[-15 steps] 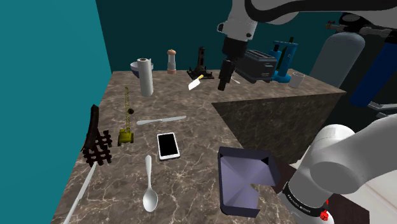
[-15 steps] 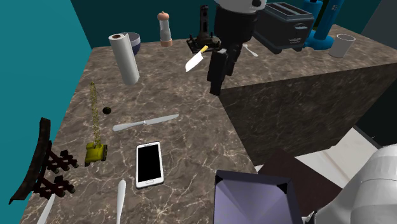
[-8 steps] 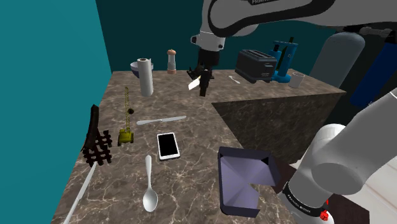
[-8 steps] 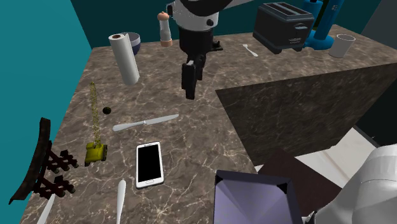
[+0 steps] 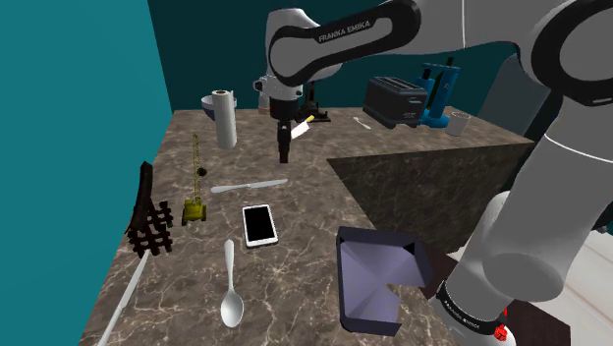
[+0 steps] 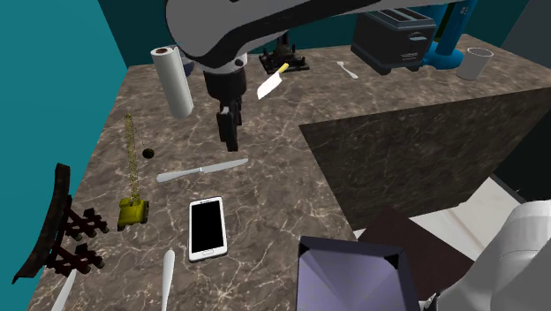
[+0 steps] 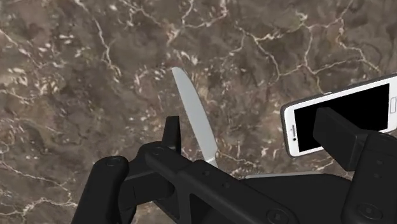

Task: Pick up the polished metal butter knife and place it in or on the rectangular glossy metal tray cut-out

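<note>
- one desk (image 5: pixel 305 211), brown marble with a dark step-down on the shoulder view's right; we see its bare top again in the second exterior view (image 6: pixel 274 177).
- one white arm (image 5: pixel 334 39), which reaches over the desk's middle; its upper links are cut off by the top edge in both exterior views.
- one tray (image 5: pixel 368 295), glossy grey-violet and rectangular, at the desk's near corner. it is well apart from the knife, and in the second exterior view (image 6: pixel 353 278) the bottom edge cuts it off.
- one toaster (image 5: pixel 395 100) at the far side.
- one paper roll (image 5: pixel 226 118), upright.
- one gripper (image 5: pixel 284 147), which hangs above the desk, pointing down, and holds nothing (image 6: pixel 230 132) (image 7: pixel 248 121). we count two fingers (image 7: pixel 170 135), spread apart.
- one butter knife (image 5: pixel 250 185), lying flat on the desk between the paper roll and the phone (image 6: pixel 201 170). in the wrist view its blade (image 7: pixel 194 118) runs just beside one finger, untouched, and the gripper's body hides its handle.
- one phone (image 5: pixel 259 224), face up just beside the knife; the other finger covers part of it (image 7: pixel 337 118).
- one spoon (image 5: pixel 231 295), near the front edge.
</note>
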Controlling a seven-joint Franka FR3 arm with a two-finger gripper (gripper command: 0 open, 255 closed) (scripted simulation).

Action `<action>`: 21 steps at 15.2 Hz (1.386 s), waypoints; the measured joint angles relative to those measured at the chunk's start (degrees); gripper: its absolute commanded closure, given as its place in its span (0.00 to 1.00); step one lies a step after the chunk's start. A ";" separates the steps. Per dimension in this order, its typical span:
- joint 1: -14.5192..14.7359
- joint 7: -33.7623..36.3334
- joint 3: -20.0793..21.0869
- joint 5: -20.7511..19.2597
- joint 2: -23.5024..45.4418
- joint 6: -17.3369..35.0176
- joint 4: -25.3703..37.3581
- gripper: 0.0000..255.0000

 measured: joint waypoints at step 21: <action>2.95 -8.63 2.50 -5.02 22.19 5.63 13.00 0.00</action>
